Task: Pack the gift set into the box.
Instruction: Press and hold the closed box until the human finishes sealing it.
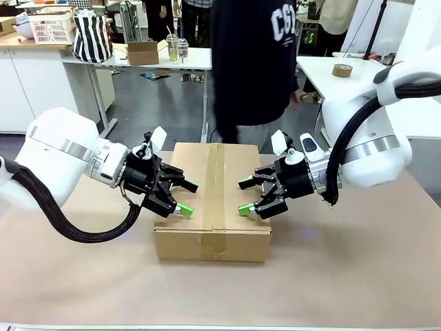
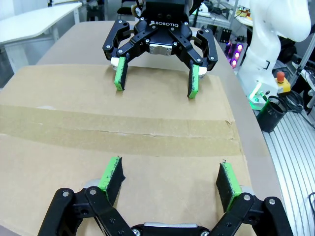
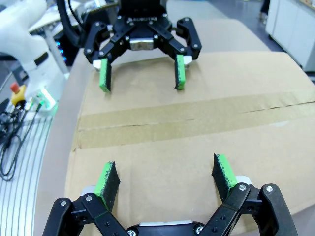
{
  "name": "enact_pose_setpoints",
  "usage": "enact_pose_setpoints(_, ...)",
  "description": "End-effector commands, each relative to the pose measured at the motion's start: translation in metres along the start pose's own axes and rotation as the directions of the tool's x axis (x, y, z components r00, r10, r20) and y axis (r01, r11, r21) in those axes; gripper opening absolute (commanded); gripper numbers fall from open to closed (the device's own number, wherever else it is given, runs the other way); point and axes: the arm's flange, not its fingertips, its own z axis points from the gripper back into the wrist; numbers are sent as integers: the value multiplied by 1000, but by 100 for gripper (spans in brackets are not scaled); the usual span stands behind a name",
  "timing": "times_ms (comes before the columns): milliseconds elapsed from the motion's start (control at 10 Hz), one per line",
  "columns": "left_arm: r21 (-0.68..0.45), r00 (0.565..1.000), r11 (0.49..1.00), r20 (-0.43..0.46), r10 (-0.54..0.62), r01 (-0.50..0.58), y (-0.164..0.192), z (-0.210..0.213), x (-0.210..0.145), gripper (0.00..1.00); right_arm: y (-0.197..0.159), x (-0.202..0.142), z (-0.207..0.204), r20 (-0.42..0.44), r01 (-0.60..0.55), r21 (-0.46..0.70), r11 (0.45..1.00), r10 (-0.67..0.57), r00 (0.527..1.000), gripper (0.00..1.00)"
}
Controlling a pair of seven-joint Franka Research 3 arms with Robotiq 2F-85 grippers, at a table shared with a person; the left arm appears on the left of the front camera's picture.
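The box (image 1: 213, 243) stands in the middle of the table with its top flaps shut and a strip of tape (image 1: 218, 186) along the seam. My left gripper (image 1: 188, 198) is open over the left half of the lid, green pads pointing at the seam. My right gripper (image 1: 244, 196) is open over the right half, facing it. In the left wrist view my left gripper (image 2: 170, 174) spreads above the box (image 2: 59, 98), with the right gripper (image 2: 156, 81) opposite. The right wrist view mirrors this: right gripper (image 3: 165, 177), box (image 3: 236, 78), left gripper (image 3: 141, 76). The gift set is out of view.
A person in a dark top (image 1: 251, 62) stands just behind the box at the table's far side. The brown tabletop (image 1: 358, 276) is bare around the box. Farther back, white tables hold a small cardboard box (image 1: 142, 52) and a tape roll (image 1: 342, 69).
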Motion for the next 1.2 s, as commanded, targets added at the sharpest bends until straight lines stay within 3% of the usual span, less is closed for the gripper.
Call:
enact_pose_setpoints(0,-2,1000,1000,0,3,-3,0,-1,-2,100,2,-2,0,-16,-3,-9,1000,3,1000,100)
enact_pose_setpoints(1100,-2,1000,1000,0,3,-3,0,-1,-2,100,2,-2,0,-16,-3,-9,1000,3,1000,100)
